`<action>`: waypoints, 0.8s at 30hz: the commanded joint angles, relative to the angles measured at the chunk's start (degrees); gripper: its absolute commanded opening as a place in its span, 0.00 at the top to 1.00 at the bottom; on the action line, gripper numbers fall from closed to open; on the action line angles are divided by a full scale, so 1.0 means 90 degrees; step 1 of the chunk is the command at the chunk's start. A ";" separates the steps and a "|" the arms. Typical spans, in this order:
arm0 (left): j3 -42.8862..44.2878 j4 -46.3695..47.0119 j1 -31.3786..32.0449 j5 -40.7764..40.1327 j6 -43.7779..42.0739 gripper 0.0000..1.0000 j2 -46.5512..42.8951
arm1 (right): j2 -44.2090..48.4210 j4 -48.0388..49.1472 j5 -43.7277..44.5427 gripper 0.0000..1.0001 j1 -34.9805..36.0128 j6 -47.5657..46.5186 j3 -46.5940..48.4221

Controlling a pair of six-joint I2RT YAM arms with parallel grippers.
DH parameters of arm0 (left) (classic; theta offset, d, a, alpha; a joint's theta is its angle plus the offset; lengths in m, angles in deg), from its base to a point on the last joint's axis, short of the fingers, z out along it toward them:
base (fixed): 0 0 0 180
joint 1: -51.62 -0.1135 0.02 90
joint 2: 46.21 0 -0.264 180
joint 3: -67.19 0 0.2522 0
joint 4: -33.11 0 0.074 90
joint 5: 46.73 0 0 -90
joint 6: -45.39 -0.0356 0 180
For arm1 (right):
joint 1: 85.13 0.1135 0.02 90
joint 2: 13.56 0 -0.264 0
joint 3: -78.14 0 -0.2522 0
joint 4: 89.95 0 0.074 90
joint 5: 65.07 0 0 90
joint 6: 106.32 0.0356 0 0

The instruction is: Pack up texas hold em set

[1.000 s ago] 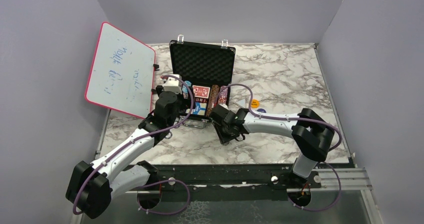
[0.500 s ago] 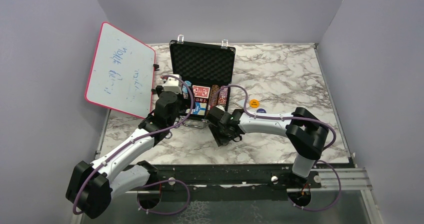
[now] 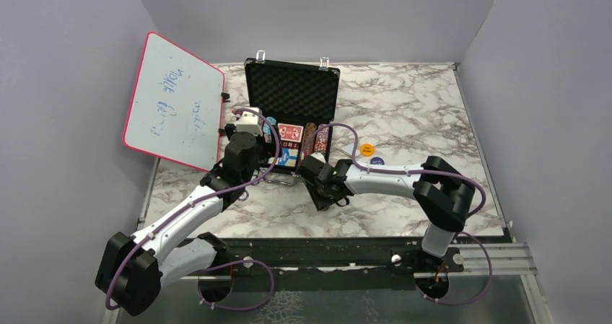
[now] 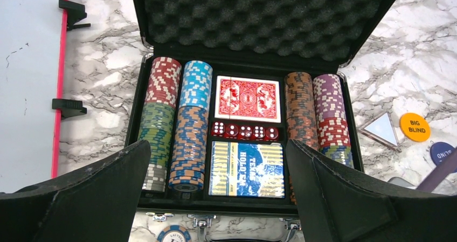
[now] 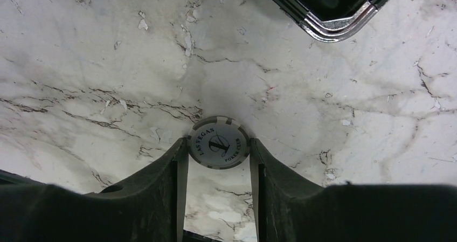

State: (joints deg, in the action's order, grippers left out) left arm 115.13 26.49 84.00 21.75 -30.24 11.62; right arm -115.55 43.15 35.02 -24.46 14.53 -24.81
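Observation:
The black briefcase (image 3: 292, 89) stands open at the back, foam lid (image 4: 258, 21) up. In it lie rows of striped chips (image 4: 188, 123), a red deck (image 4: 248, 98), red dice (image 4: 245, 131) and a blue deck (image 4: 246, 168). My left gripper (image 4: 218, 145) is open and empty, just in front of the case. My right gripper (image 5: 218, 147) is shut on a grey-and-white poker chip (image 5: 219, 138), low over the marble near the case's front right corner (image 5: 334, 15). A loose blue chip (image 4: 173, 235) lies before the case. Orange (image 4: 414, 126) and blue (image 4: 443, 152) buttons lie to its right.
The pink-framed whiteboard (image 3: 175, 100) leans at the left, close to my left arm. A clear triangular piece (image 4: 381, 129) lies beside the orange button. Purple walls close in the marble table (image 3: 404, 100) on three sides.
My right gripper has hardly moved, still shut on the chip. The left arm has not moved.

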 commanded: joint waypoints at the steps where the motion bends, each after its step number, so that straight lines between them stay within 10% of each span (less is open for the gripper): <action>1: 0.0235 0.0009 0.0015 0.0056 0.0063 0.01 0.0146 | 0.0284 0.0201 0.0368 0.68 0.0047 0.0172 -0.0304; 12: 0.0070 0.0355 0.0015 0.1643 -0.0152 0.01 0.0217 | 0.1564 0.0818 0.0950 0.67 -0.0049 0.0320 -0.0318; 24: -0.0864 0.1784 0.0109 0.3697 0.2228 0.13 0.0233 | 0.2143 0.1805 -0.0053 0.64 -0.1438 0.1335 -0.0312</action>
State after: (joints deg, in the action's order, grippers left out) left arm 111.96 32.48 84.07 48.40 -20.50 13.91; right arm -99.29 53.57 37.55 -34.54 21.08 -27.52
